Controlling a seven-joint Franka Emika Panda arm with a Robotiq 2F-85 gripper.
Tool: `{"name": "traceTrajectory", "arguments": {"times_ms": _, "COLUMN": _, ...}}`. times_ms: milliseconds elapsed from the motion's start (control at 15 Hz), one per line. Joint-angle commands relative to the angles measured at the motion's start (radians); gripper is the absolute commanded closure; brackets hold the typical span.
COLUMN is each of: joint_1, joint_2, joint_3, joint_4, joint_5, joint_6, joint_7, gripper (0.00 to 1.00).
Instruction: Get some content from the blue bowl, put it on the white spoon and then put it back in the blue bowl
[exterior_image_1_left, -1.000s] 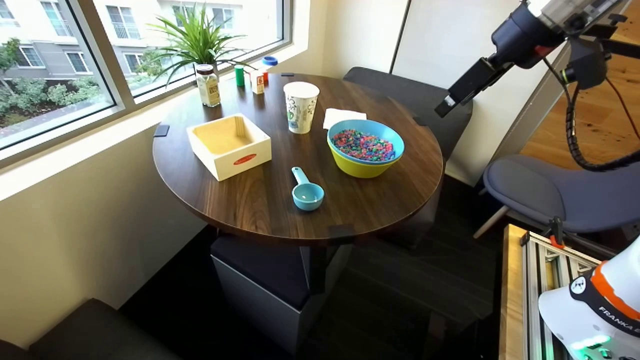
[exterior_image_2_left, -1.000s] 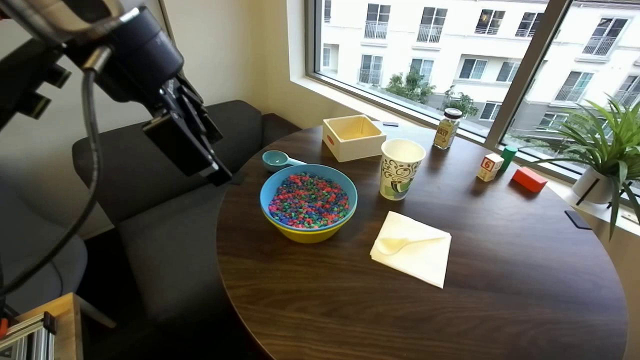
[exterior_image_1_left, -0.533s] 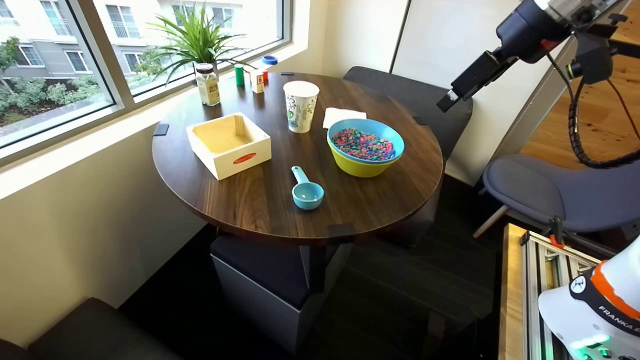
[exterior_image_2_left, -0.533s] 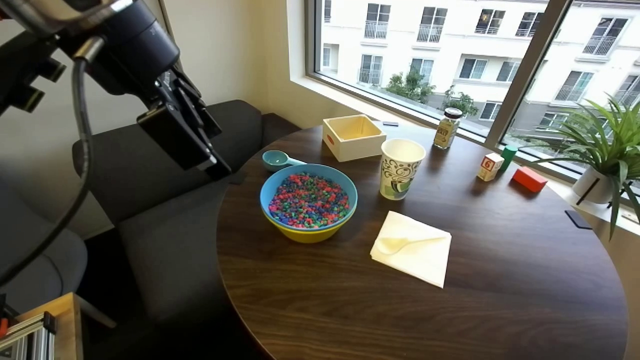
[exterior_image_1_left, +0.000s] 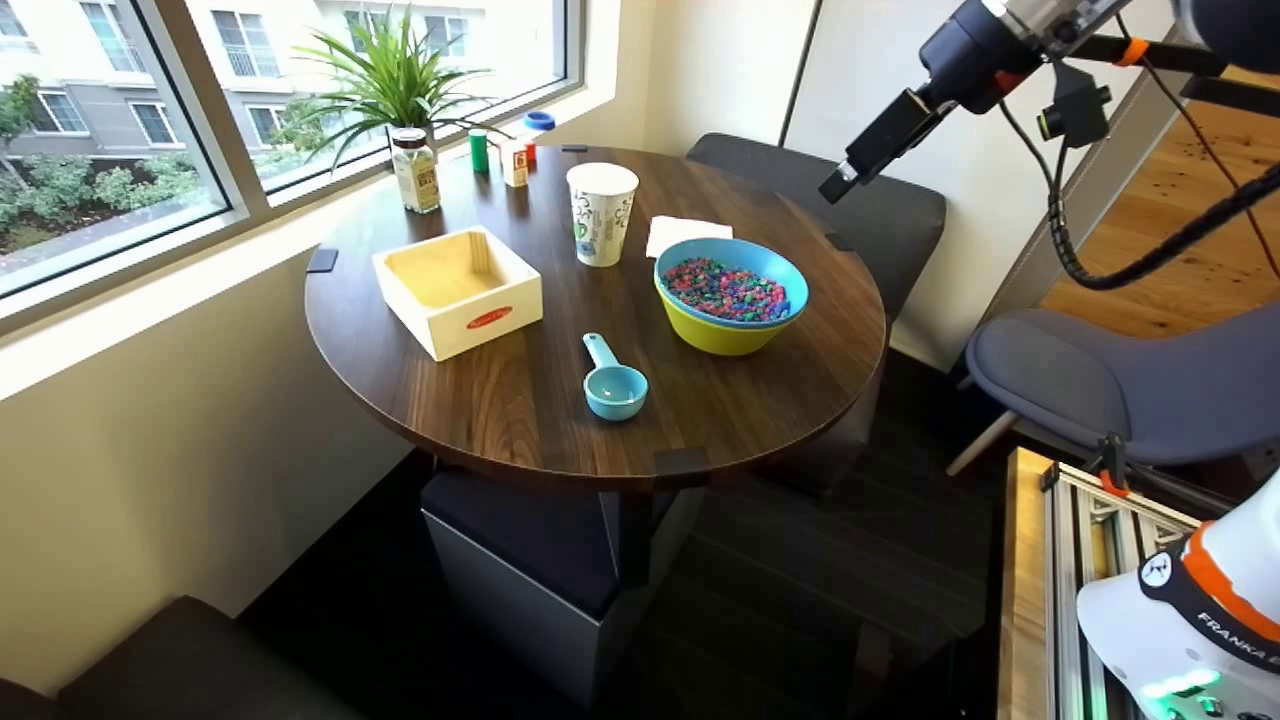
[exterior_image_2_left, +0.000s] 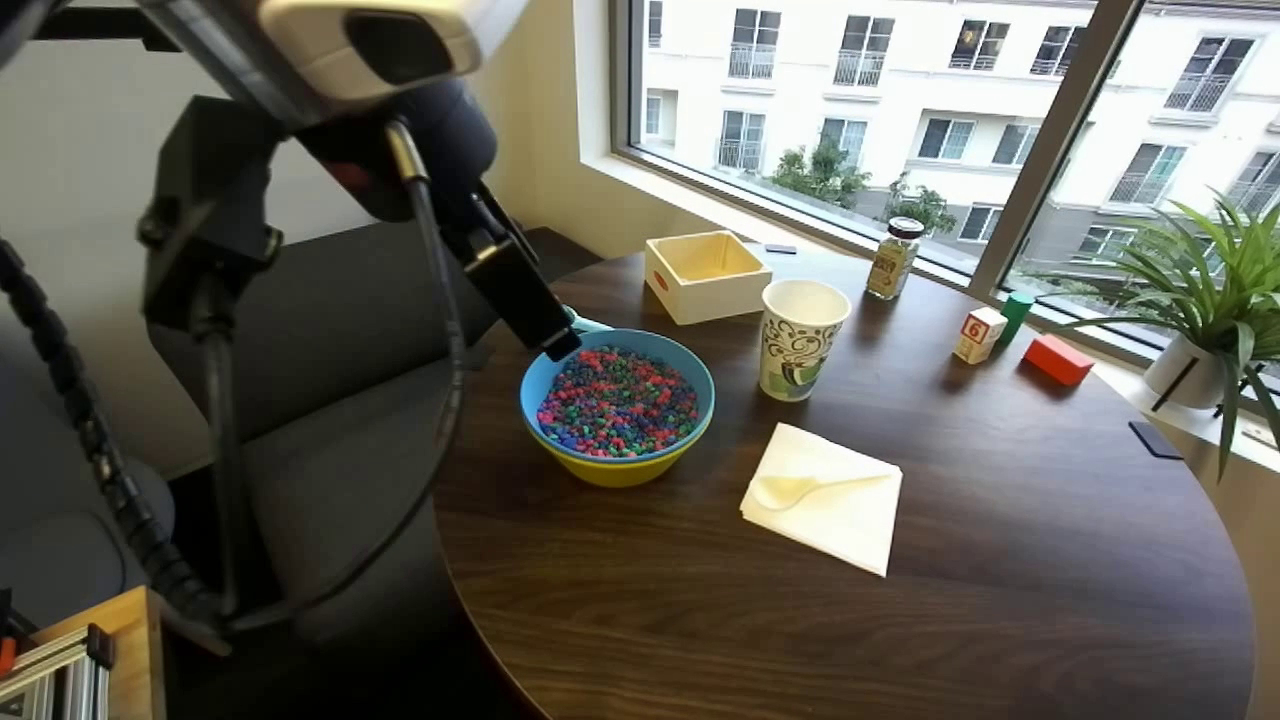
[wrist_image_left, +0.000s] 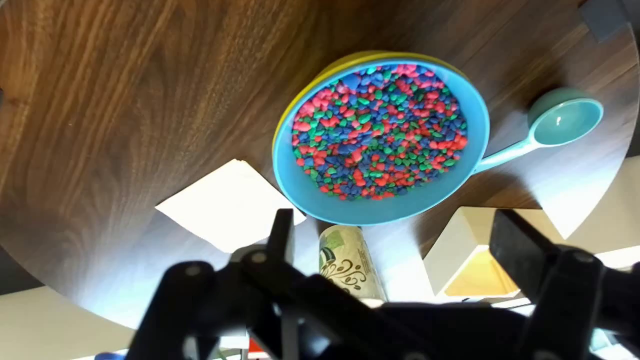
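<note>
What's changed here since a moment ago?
In an exterior view, the robot's black gripper has swung left, nearer the round blue bowl. Nothing was taken hold of or let go. The bowl, its multicoloured bits, the white spoon on its folded white napkin and the turquoise measuring scoop stayed put.

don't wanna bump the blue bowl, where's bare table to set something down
Most room: the table from the napkin to the red block. A smaller patch lies between the wooden tray and measuring scoop. It's crowded around the blue bowl, with the measuring scoop, napkin and paper cup close by.
</note>
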Motion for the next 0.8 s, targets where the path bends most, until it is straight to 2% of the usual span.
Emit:
{"name": "traceTrajectory", "arguments": {"times_ms": 0, "joint_1": 0.081, "joint_2": 0.136, "joint_3": -0.072, "joint_4": 0.095, "joint_5": 0.103, "joint_6": -0.019, "joint_7": -0.135, "gripper": 0.0}}
{"name": "traceTrajectory", "arguments": {"times_ms": 133, "joint_1": 0.095, "joint_2": 0.191, "joint_3": -0.079, "joint_4": 0.127, "joint_5": 0.139, "joint_6": -0.031, "joint_7": -0.176, "gripper": 0.0}}
{"name": "traceTrajectory", "arguments": {"times_ms": 733, "joint_1": 0.071, "joint_2": 0.359, "joint_3": -0.031, "joint_4": 0.142, "joint_5": 0.072, "joint_6": 0.042, "joint_7": -0.219, "gripper": 0.0}}
